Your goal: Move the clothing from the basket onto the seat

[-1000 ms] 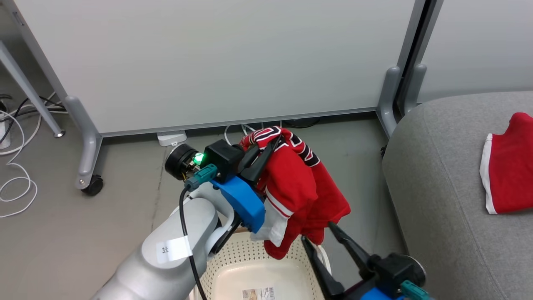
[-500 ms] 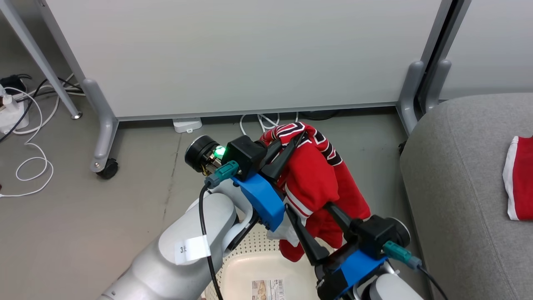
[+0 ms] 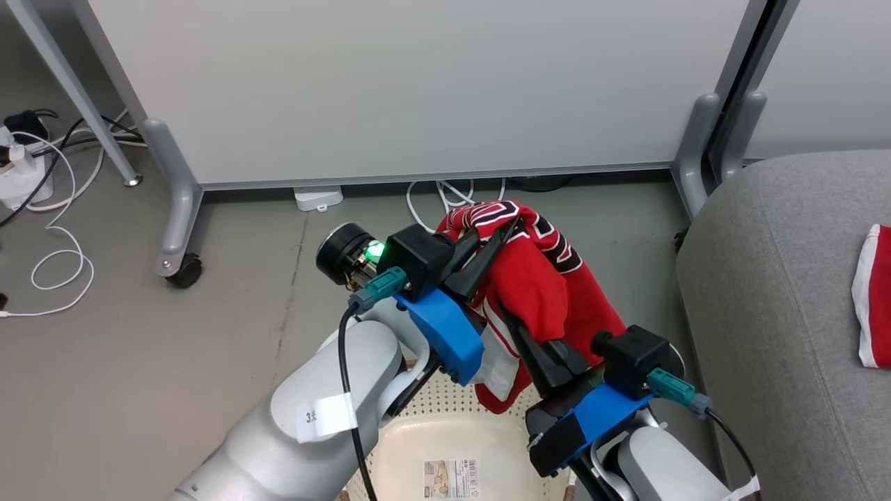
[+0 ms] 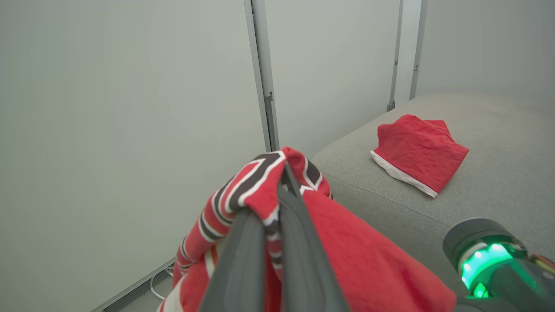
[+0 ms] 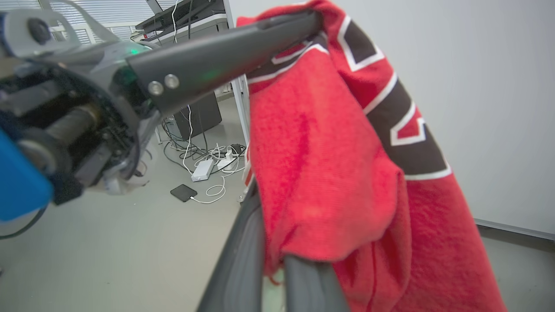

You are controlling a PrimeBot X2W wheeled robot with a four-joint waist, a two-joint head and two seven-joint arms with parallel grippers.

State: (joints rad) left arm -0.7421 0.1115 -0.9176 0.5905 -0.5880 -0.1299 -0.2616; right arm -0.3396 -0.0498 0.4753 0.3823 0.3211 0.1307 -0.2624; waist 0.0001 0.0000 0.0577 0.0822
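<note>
Pale partition panels (image 3: 418,83) on grey legs stand behind a grey floor (image 3: 139,390), and white cables (image 3: 49,264) loop across it at the left of the head view.

The left gripper (image 3: 508,232) has its 2 dark fingers pressed together on the top edge of the jersey (image 3: 536,292). The black-and-white lettered band is pinched between them. In the left wrist view the same gripper (image 4: 273,203) shows the striped cloth folded over its tips and falling away on both sides.

The right gripper (image 3: 511,321) reaches up from below, its 2 fingers also clenched, on a lower fold of the same jersey. In the right wrist view those fingers (image 5: 243,260) stand close together. Red cloth is bunched over one of them and a sliver is caught between. The left gripper's finger (image 5: 225,47) crosses the top of that view, holding the jersey's upper edge.

Gripped at these 2 places, the jersey hangs in the air between the arms. Its lowest fold hangs in front of the far wall of the basket (image 3: 445,407), and I cannot tell whether it touches. The basket sits on the floor under both forearms, with the label (image 3: 451,479) showing on its bottom.

The seat (image 3: 766,292) lies to the right, apart from the jersey. The plain red garment (image 3: 876,296) rests flat on top of it, white trim along one edge, and appears again in the left wrist view (image 4: 418,151).
</note>
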